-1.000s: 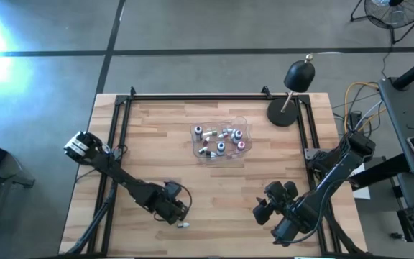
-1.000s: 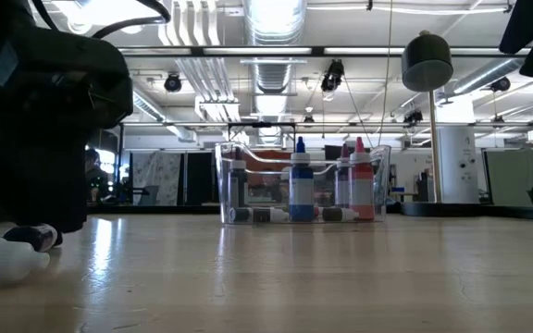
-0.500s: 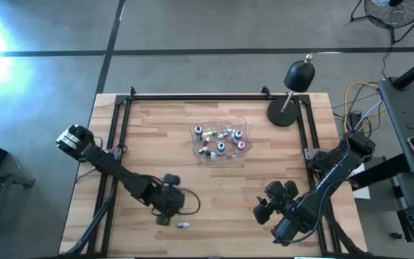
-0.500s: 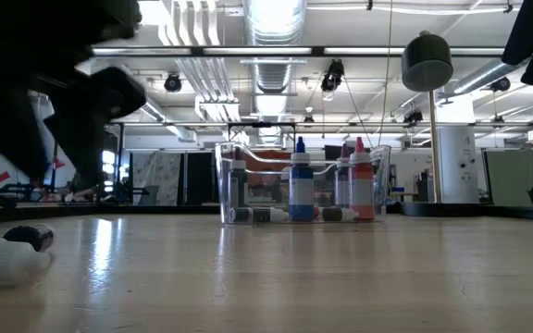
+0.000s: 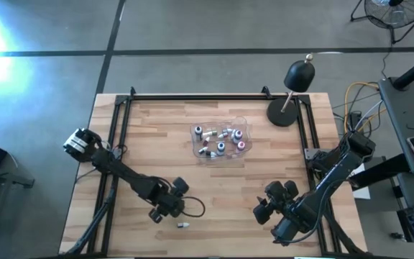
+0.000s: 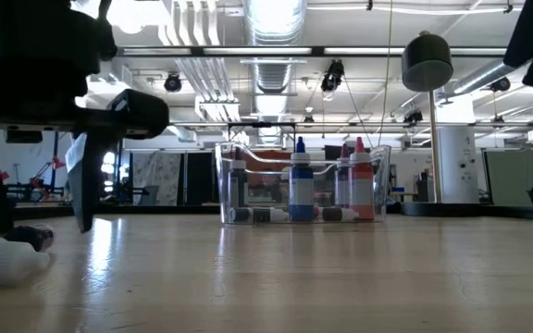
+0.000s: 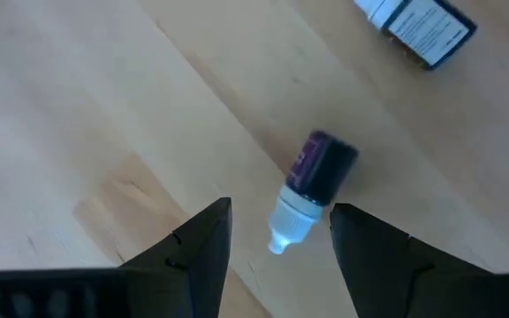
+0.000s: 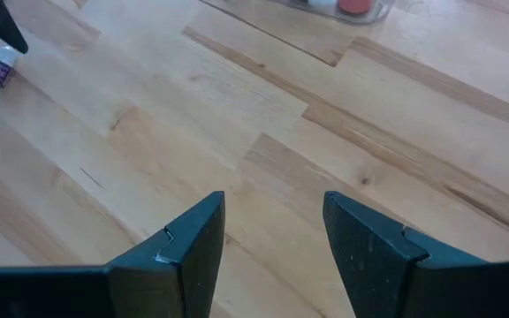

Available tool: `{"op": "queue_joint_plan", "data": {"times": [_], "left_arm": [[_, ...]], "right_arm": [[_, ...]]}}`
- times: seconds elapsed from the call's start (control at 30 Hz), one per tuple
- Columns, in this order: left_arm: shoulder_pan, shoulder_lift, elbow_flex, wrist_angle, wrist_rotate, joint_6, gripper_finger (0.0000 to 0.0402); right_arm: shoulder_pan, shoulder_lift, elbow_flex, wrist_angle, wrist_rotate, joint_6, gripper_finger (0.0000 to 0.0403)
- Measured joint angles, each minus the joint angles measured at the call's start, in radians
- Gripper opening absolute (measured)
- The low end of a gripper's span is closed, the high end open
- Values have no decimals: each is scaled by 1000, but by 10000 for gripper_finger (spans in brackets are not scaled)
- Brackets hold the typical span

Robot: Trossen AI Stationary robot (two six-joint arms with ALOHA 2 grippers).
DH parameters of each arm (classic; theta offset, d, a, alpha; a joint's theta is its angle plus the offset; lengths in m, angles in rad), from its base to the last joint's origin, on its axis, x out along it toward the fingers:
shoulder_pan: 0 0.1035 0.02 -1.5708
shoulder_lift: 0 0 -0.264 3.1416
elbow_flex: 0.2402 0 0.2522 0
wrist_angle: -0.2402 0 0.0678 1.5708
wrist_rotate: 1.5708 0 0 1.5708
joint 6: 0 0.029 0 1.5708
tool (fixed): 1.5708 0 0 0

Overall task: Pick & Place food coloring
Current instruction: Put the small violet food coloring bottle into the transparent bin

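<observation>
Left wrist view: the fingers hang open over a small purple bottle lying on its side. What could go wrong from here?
1. The purple bottle lies on its side on the wooden table, partly outside the left gripper, whose open fingers bracket only its white tip; closing now might pinch the tip and squirt it away.
2. A second bottle lies close by and could be knocked.
3. The clear tub sits well off, a long carry.
</observation>
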Motion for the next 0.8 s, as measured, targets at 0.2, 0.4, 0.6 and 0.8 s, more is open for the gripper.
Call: {"op": "queue_joint_plan", "data": {"times": [0.2, 0.4, 0.6, 0.8], "left_arm": [[1, 1, 0, -17, 3, 35, 172], [1, 1, 0, -32, 20, 22, 151], [1, 1, 0, -27, 22, 22, 115], [1, 1, 0, -5, 23, 21, 113]], "right_arm": [[0, 0, -10, 0, 0, 12, 187], [0, 0, -20, 0, -9, 15, 187], [0, 0, -23, 1, -16, 15, 187], [0, 0, -23, 2, -21, 15, 187]]}}
